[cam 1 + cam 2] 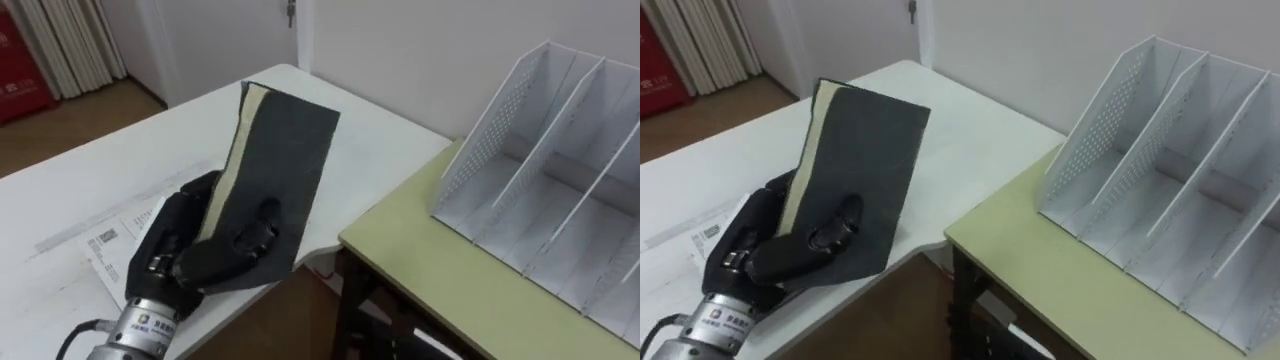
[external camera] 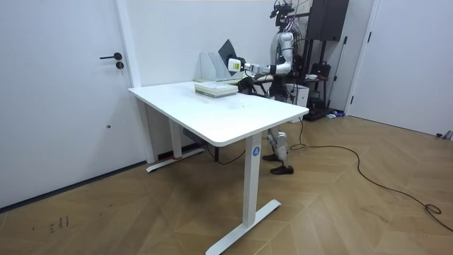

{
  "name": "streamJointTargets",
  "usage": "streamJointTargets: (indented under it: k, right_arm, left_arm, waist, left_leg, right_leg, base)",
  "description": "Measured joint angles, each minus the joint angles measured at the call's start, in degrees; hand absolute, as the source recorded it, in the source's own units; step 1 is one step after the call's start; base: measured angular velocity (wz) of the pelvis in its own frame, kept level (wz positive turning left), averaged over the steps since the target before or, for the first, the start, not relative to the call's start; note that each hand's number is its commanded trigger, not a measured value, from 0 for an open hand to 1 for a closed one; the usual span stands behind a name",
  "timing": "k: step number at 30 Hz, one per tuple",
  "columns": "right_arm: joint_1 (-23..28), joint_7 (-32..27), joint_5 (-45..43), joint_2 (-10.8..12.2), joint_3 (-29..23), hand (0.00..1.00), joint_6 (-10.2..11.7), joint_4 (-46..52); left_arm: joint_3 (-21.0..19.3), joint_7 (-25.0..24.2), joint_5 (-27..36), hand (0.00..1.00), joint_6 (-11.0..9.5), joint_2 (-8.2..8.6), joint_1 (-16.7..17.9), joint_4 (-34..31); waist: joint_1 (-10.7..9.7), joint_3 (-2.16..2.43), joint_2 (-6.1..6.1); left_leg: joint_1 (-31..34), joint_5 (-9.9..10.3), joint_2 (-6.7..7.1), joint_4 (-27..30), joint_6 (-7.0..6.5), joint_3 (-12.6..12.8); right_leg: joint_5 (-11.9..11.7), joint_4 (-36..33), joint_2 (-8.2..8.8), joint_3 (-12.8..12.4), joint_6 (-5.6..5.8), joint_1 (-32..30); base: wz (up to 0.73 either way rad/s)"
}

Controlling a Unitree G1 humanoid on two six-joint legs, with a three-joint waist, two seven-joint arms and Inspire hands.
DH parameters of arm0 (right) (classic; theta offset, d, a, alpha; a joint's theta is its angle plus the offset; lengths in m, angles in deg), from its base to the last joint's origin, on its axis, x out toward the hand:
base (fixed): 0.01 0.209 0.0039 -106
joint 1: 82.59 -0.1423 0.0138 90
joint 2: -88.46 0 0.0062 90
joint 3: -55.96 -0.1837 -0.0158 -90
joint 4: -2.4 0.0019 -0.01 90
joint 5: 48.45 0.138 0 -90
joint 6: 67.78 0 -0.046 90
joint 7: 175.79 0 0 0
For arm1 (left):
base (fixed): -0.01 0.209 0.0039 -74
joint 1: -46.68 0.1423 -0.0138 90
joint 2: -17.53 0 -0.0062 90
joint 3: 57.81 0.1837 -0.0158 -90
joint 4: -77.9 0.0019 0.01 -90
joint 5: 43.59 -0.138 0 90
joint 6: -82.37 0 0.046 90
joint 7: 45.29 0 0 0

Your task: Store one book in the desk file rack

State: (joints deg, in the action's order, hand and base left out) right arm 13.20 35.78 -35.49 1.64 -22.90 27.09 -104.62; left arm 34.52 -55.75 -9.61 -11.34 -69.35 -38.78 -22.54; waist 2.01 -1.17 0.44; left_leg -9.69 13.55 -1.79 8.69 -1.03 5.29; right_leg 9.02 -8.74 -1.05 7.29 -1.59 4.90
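Where you've got the robot standing: far end of the white table [image 2: 212,113] in the room view, right next to the yellow-green desk [image 1: 430,270].
book [image 1: 285,160]: dark cover, cream page edge, sitting in your left hand [image 1: 175,245] and held over the table's edge, top end leaning toward 1 o'clock.
fingers [image 1: 170,220]: clamped on the book's lower end, thumb across the cover, the rest behind it.
file rack [image 1: 490,140]: white, on the desk at about 2 o'clock from the hand, well apart from the book.
papers [image 1: 105,245]: flat on the table, 9 o'clock of the hand.
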Motion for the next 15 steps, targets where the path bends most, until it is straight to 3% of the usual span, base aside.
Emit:
streamJointTargets:
  k: [6,8,12,13,14,15]
  right_arm:
    - [0.0,5.1,9.1,-0.7,-3.8,0.0,-2.5,7.2]
    - [0.0,6.8,11.9,-0.8,-6.8,0.0,-2.8,9.6]
    - [0.0,7.2,14.1,-0.8,-9.0,0.0,-4.6,11.2]
    - [-0.1,7.3,15.1,-0.7,-8.9,0.0,-5.4,11.2]
    - [0.1,7.3,17.2,-0.7,-9.2,0.0,-5.9,11.3]
    - [0.0,7.3,18.4,-1.0,-9.6,0.0,-6.3,11.4]
  left_arm:
    - [-1.8,-10.7,10.6,1.0,1.0,-1.75,0.6,0.2]
    - [-3.5,-14.5,15.7,1.0,2.0,-1.79,1.2,0.4]
    - [-4.8,-17.9,19.9,1.0,3.2,-1.9,2.1,1.6]
    - [-4.7,-18.7,21.7,1.0,3.7,-1.95,2.1,3.7]
    - [-4.2,-19.0,22.7,1.0,4.3,-1.92,1.8,5.1]
    - [-4.0,-19.1,22.7,1.0,4.8,-1.91,1.5,5.1]
  waist:
    - [0.0,0.05,0.13]
    - [0.0,0.06,0.24]
    - [0.0,0.09,0.19]
    - [0.0,-0.14,-0.35]
    - [-0.5,-0.04,-0.52]
    - [-0.7,0.02,-0.42]
  left_leg:
    - [-0.3,0.0,0.04,0.1,0.01,-0.8]
    - [-0.7,0.0,0.03,0.1,0.01,-0.7]
    - [-0.8,0.0,0.18,1.4,0.05,-0.1]
    - [1.4,0.7,0.66,6.5,1.22,1.3]
    - [4.3,1.4,0.62,6.6,2.41,2.5]
    - [5.7,0.4,0.2,3.6,2.64,2.5]
  right_leg:
    - [0.0,0.1,0.0,-0.2,0.0,0.3]
    - [0.0,0.1,-0.07,-1.2,0.0,0.6]
    - [-0.1,0.1,0.1,-3.4,-0.11,1.4]
    - [-0.1,0.4,1.24,-7.4,-0.14,2.5]
    - [-0.1,0.6,1.92,-12.1,-0.03,2.8]
    - [0.3,0.2,1.96,-12.6,0.56,2.3]
  base:
    - [-0.02]
    - [-0.05]
    - [-0.05]
    - [0.29]
    - [0.43]
    - [0.47]
